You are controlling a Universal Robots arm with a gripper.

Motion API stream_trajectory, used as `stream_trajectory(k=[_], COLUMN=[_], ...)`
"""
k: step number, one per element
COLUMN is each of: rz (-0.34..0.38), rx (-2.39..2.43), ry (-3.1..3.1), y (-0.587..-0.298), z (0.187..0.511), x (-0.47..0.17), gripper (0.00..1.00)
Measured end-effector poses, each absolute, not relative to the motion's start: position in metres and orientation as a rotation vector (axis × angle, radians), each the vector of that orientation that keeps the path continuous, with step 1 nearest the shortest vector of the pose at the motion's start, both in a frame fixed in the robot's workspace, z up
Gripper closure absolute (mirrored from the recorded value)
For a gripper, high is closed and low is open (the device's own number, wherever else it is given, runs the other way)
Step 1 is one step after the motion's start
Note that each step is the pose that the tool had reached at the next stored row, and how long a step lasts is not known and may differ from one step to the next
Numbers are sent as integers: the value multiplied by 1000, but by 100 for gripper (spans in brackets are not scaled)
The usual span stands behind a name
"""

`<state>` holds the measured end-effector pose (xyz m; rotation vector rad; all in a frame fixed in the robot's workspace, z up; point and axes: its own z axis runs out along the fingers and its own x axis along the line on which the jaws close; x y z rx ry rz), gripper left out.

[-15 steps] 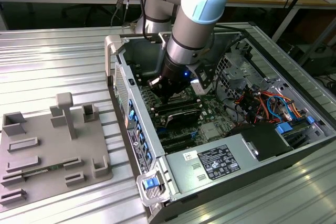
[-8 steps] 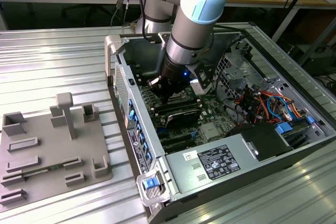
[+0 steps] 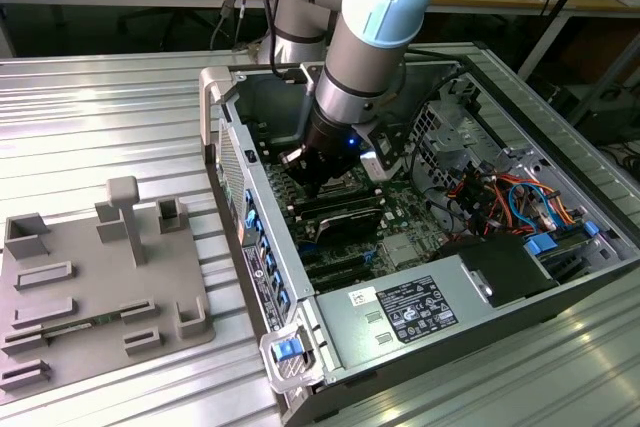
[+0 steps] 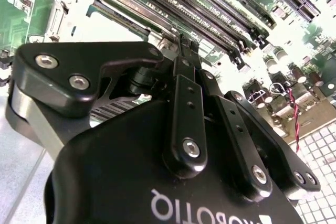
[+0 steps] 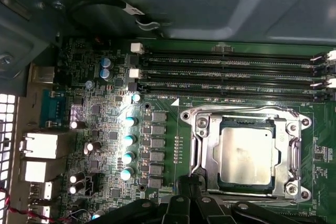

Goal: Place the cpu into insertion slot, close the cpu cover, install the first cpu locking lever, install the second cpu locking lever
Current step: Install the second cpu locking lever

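Currently, the cpu [image 5: 245,155] lies flat and face up inside the insertion slot [image 5: 202,124], with its pale metal face level with the surrounding frame, which suggests it is fully seated. The cpu cover [image 5: 287,150] appears to be folded down over it, so the chip's face shows through the window while the frame bears on its edges. Whether either locking lever is latched cannot be told. The gripper [image 5: 188,182] stands just beside the socket, at one of its corners, and its linkage is seen from behind in the second wrist view [image 4: 182,45]. The jaws are drawn together into one narrow tip with no gap between them. Nothing bulky is held, and a thin wire pinched there could not be told apart. A closed tip of this kind would suit pressing on a slender part rather than carrying one. Long black memory slots [image 5: 231,72] run alongside the socket on the green board [image 5: 105,129]. In the exterior view the gripper [image 3: 318,182] reaches down into the open computer case [image 3: 300,277], which lies on its side so that the board faces up toward the arm. A grey parts tray [image 3: 100,287] rests on the ribbed metal table [image 3: 100,107], toward the exterior view's left and well apart from the case.
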<state>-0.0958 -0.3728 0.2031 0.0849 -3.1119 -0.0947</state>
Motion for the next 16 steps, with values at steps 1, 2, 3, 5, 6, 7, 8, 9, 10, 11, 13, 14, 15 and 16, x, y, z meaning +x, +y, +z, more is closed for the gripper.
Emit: stream_trajectory(k=[1,2,3,5,6,7,8,9,10,11,13,14,15,16], rz=[-94,-94,-94,-94,-94,-94,-94,-93,-92,-92,-90,-86,-68,-56], rx=[85,85,85,85,85,85,85,85,85,85,85,84,84,84], ry=[-3112,-3111,-3111,-3111,-3111,-3111,-3111,-3111,-3111,-3112,-3112,-3112,-3112,-3112], y=[-373,-373,-373,-373,-373,-373,-373,-373,-373,-373,-373,-373,-372,-373], z=[203,203,202,202,201,201,201,201,200,200,200,200,200,200], x=[-96,-96,-96,-96,-96,-96,-96,-96,-96,-96,-96,-96,-96,-96], gripper=[89,89,89,89,89,89,89,89,89,89,89,89,89,89])
